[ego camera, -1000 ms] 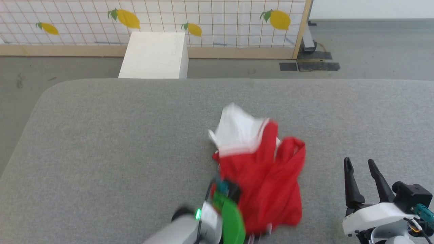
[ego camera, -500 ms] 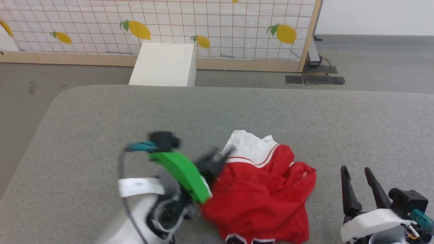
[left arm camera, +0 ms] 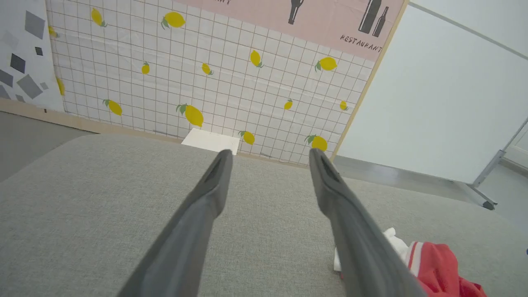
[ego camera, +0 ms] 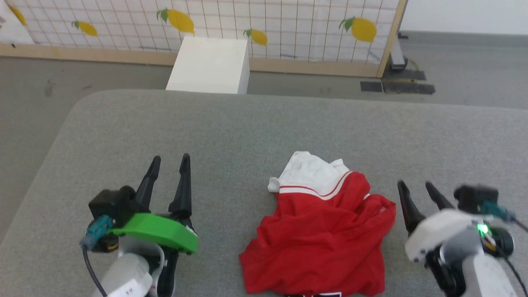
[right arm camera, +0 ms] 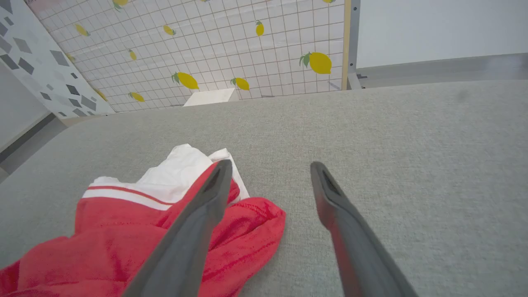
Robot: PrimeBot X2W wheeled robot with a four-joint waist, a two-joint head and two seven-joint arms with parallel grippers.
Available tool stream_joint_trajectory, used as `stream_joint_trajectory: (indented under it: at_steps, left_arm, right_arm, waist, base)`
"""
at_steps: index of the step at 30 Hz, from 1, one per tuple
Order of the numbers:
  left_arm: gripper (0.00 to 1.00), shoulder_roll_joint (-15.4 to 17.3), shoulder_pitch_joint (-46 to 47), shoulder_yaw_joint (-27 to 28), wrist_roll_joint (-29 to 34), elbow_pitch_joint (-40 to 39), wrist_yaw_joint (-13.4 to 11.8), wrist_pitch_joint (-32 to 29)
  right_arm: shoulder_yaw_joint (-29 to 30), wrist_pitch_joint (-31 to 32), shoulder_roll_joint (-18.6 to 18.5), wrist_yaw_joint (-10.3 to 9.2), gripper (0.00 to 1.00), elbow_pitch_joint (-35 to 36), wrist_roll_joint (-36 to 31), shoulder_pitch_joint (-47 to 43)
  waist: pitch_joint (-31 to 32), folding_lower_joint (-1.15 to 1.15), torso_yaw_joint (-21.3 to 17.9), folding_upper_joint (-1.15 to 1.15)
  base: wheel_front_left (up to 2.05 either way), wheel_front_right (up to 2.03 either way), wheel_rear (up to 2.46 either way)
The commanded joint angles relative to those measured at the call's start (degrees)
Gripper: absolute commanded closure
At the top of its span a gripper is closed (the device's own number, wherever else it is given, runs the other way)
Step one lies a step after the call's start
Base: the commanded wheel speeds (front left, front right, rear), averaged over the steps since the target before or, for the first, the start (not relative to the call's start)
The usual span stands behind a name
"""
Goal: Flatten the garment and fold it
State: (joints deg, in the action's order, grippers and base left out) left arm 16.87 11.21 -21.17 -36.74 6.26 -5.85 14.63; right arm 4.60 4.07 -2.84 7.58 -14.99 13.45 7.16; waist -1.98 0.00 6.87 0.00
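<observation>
Between the 2 pincers, lower centre-right of the head view, the crumpled red jersey lies on the grey desk, white sleeve uppermost. Nearer is the right pincer, wide and empty, just beside its right edge; the left pincer, equally wide and empty, stands well apart.

the left gripper has let go of the shirt. a second ago it was at the red cloth's near edge, then by the white sleeve; now it stands well apart to the left, fingers spread and empty. the shirt has settled into a lower heap. the right gripper has edged closer to it.
</observation>
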Motion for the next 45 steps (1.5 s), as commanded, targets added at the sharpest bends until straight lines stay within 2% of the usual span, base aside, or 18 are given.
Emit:
stream_joint_trajectory:
  at_steps: [1, 5, 8, 12, 17, 25, 26, 27, 30, 39, 45]
  left_arm:
    - [0.00, -1.01, -2.14, 1.07, 1.83, -0.84, -0.06, 0.34]
    - [0.00, -3.74, -5.00, 4.01, 5.08, -2.36, 0.97, 0.35]
    - [0.00, -5.28, -5.51, 5.47, 6.99, -2.96, 2.04, 0.36]
    - [0.00, -7.40, -4.74, 6.74, 8.47, -2.98, 3.52, 0.36]
    - [0.00, -9.70, -3.61, 7.38, 9.73, -2.43, 5.51, 0.36]
    - [0.00, -11.55, -2.70, 8.15, 10.96, -0.95, 7.61, 0.37]
    - [0.00, -11.68, -2.79, 8.40, 11.05, -0.97, 7.72, 0.37]
    - [0.00, -11.77, -2.88, 8.62, 11.16, -1.03, 7.80, 0.37]
    - [0.00, -11.93, -3.22, 8.91, 11.68, -0.88, 8.20, 0.37]
    - [0.00, -12.37, -3.80, 9.19, 12.03, 0.29, 8.97, 0.37]
    - [0.00, -12.45, -4.79, 9.13, 11.83, 1.04, 9.15, 0.37]
  right_arm:
    - [-0.18, 2.47, -0.04, -0.09, 0.00, -0.33, -1.25, 3.11]
    - [-1.25, 11.97, -0.04, -0.09, 0.00, -2.97, -5.51, 11.13]
    - [-3.45, 20.31, -0.04, -0.09, 0.00, -6.91, -9.60, 17.72]
    - [-5.46, 28.22, -0.04, -0.09, 0.00, -12.65, -13.61, 24.51]
    - [-6.52, 32.82, -0.08, -0.09, 0.00, -18.94, -18.20, 29.41]
    - [-10.68, 36.78, -0.17, -0.09, 0.00, -26.90, -16.59, 31.09]
    - [-10.75, 36.90, -0.18, -0.09, 0.73, -27.25, -15.87, 31.31]
    - [-10.58, 36.63, -0.19, -0.09, 1.00, -27.22, -15.28, 31.54]
    - [-9.00, 34.56, -0.67, -0.09, 1.00, -26.21, -13.24, 32.36]
    - [6.08, 26.37, -4.65, -0.09, 1.00, -16.72, -10.15, 29.87]
    - [15.92, 29.28, -4.87, -0.09, 1.00, -10.17, -10.59, 19.30]
  waist:
    - [-2.60, 0.00, 0.93, 0.00]
    - [-5.34, 0.00, 1.62, 0.00]
    - [-7.66, 0.00, 2.34, 0.00]
    - [-10.23, 0.00, 4.18, 0.00]
    - [-12.60, 0.00, 6.23, 0.00]
    - [-13.96, 0.00, 7.71, 0.00]
    - [-13.95, 0.00, 7.57, 0.00]
    - [-13.88, 0.00, 7.40, 0.00]
    - [-13.28, 0.00, 6.53, 0.00]
    - [-9.56, 0.00, 3.13, 0.00]
    - [-7.41, 0.00, 1.18, 0.00]
  base:
    - [0.00, 0.00, 0.00]
    - [0.00, 0.00, 0.00]
    - [0.00, 0.00, 0.00]
    - [0.00, 0.00, 0.00]
    - [0.00, 0.00, 0.00]
    - [0.00, 0.00, 0.00]
    - [0.00, 0.00, 0.00]
    - [0.00, 0.00, 0.00]
    - [0.00, 0.00, 0.00]
    - [0.00, 0.00, 0.00]
    - [0.00, 0.00, 0.00]
